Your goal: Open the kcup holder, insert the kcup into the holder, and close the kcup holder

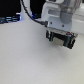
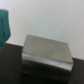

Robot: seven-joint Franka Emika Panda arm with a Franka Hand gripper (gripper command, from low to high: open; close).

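The kcup shows in the wrist view as a grey, shiny object, seen from above and close under the camera. In the exterior view the white arm fills the upper right, and my gripper (image 1: pixel 60 40) hangs below it with dark fingers over the white table. The picture is blurred, but a light grey object sits between them. The kcup is held in my gripper. The holder itself does not show in either view.
The white table (image 1: pixel 25 57) spreads across the exterior view's left and front. A black cable (image 1: pixel 31 14) runs behind the arm, with dark clutter (image 1: pixel 9 21) at the back left. A teal finger pad of my gripper shows beside the kcup in the wrist view.
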